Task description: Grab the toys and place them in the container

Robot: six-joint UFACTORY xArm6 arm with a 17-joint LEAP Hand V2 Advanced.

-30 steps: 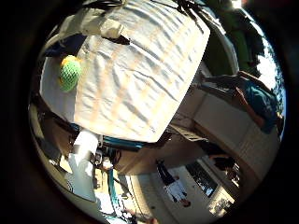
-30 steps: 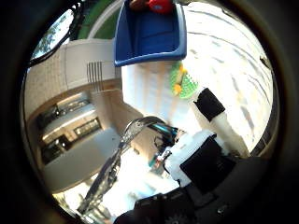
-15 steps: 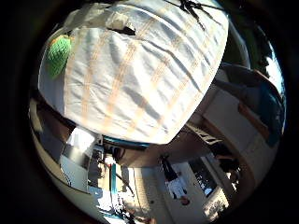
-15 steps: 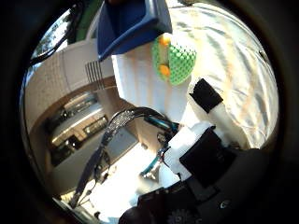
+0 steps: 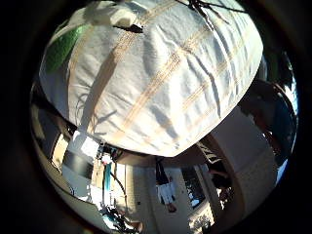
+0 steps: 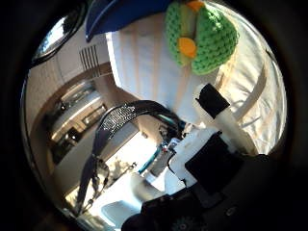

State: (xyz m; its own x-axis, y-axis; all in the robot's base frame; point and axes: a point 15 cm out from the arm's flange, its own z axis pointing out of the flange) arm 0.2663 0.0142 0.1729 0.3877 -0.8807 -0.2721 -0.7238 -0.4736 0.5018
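Hand [image 6: 211,144] over a table covered by a white cloth with tan stripes [image 5: 165,83]; cloth is wrinkled and fills most of the little-finger-side view, so palm is close to it. Green crocheted toy [image 6: 199,36] with orange and yellow-green patches lies on the cloth, large in the thumb-side view, close to the palm. A white finger with a black tip [image 6: 211,103] sticks out straight toward the toy, tip just beside its lower edge; contact unclear. Fingers look released, not curled round anything, nothing grasped. Blue container [image 6: 120,12] sits on the cloth right beside the toy, only its rim and a bit of wall showing at the view edge; inside hidden. In the little-finger-side view the toy shows as a green patch at the cloth's rim, with a white part of the hand near it casting a dark shadow. Cloth between toy and the far table edge is bare, plenty of free surface; cloth edge curves off and drops toward the floor. Past the edge: light flooring, white furniture, a dark curved strap-like piece [image 6: 115,125], too warped to identify. Toy sits near the table edge on the container side.
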